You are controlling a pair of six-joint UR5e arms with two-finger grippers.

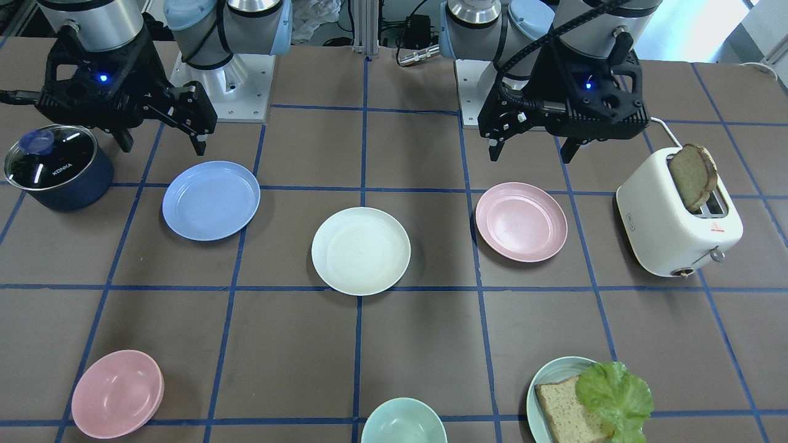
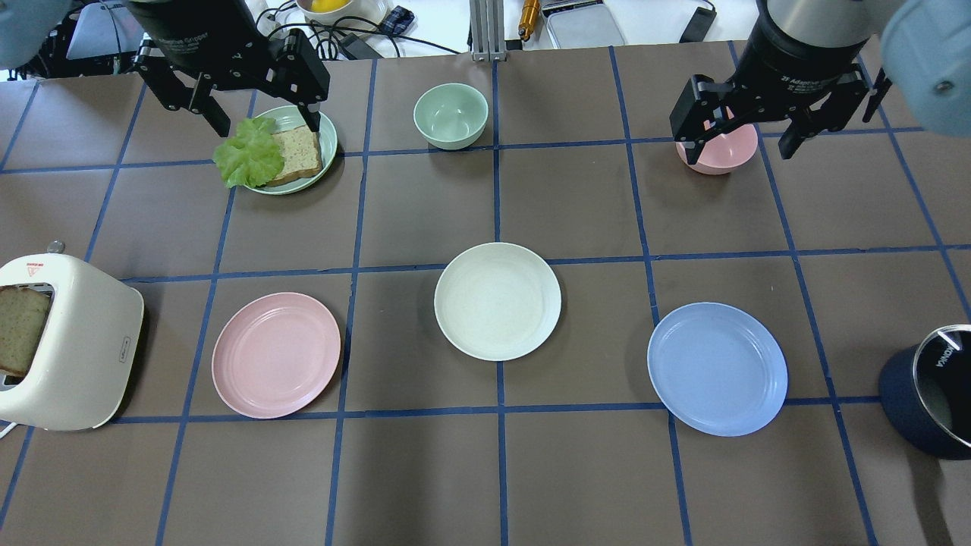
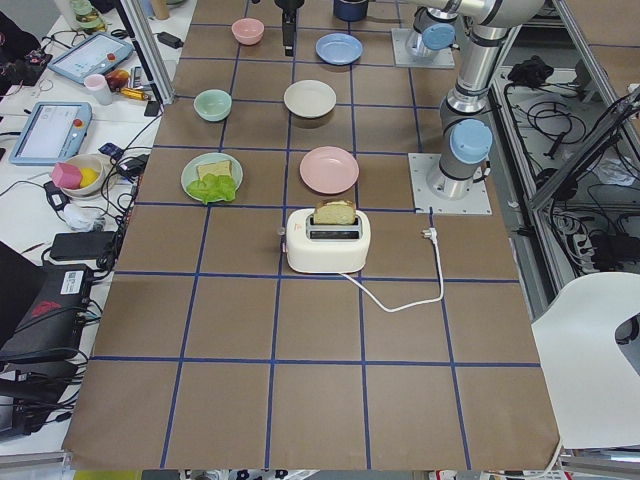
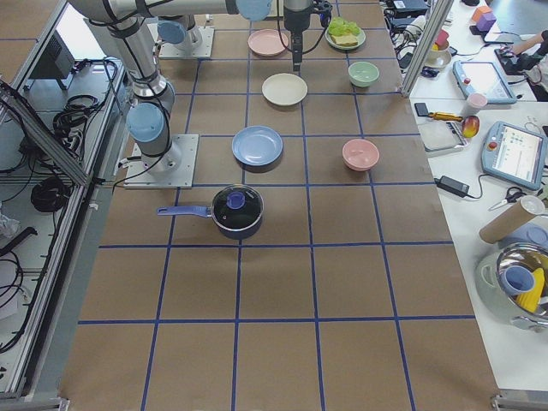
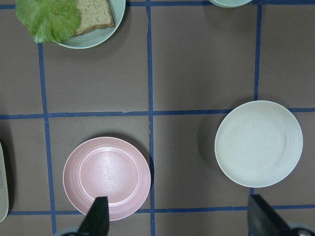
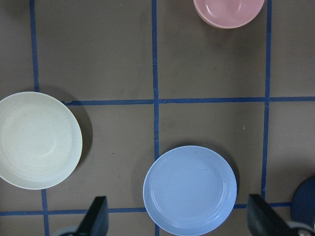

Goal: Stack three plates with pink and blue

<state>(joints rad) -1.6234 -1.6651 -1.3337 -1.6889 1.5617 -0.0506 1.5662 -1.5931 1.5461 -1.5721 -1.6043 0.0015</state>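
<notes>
So, left gripper (image 2: 265, 123) and right gripper (image 2: 742, 150) both spread, empty. We should pinch rim of pink plate (image 2: 276, 355), 9 o'clock from cream plate (image 2: 498, 301); blue plate (image 2: 717, 368) at 4 o'clock.

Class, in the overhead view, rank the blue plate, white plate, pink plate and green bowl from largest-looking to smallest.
1. Blue plate, slightly, perhaps only by nearness.
2. Pink plate and white plate: too alike to rank.
3. Green bowl, smallest.

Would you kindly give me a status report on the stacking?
Left gripper and right gripper open, empty. Pale pink round plate, cream-white plate, periwinkle blue plate apart, unstacked. Nothing between them.
</notes>
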